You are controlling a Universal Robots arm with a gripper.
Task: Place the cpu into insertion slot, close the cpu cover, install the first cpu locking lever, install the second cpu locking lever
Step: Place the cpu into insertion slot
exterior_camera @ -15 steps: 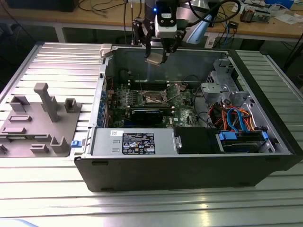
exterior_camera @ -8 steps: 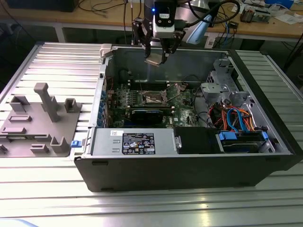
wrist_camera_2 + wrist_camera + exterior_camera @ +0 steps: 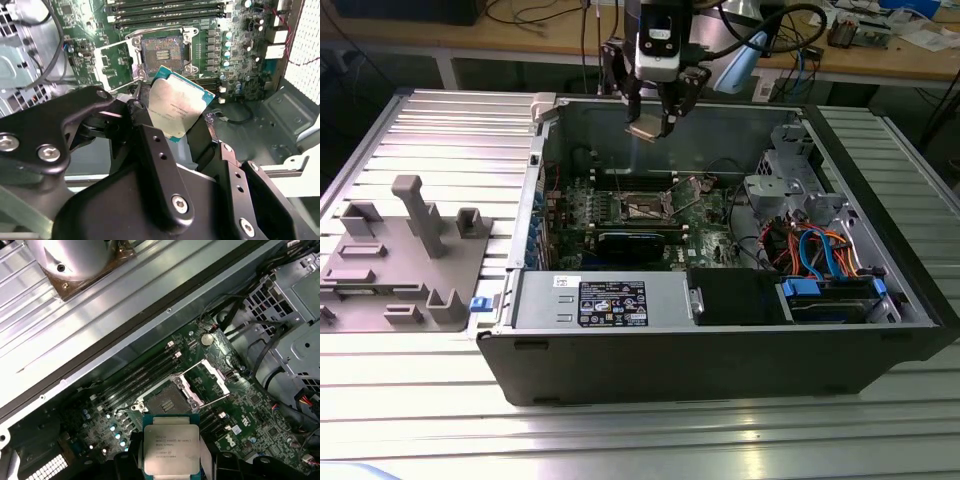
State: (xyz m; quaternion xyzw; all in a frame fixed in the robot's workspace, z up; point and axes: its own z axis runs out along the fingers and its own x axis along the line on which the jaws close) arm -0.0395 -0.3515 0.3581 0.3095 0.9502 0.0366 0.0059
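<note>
1. Cpu [image 3: 175,107] is pinched by its edges between the two black fingers of the gripper [image 3: 169,119], up in the air above the open computer case [image 3: 720,350].
2. The insertion slot [image 3: 161,51] sits bare on the green board [image 3: 585,200] below, well apart from the chip.
3. The cpu cover [image 3: 115,46] is flipped open beside the slot.
4. Long black card slots [image 3: 165,7] lie near the slot.
5. Blue and orange wires [image 3: 820,250] fill the case at the exterior view's right.
6. A grey holder [image 3: 400,260] lies outside the case, at the exterior view's left.
</note>
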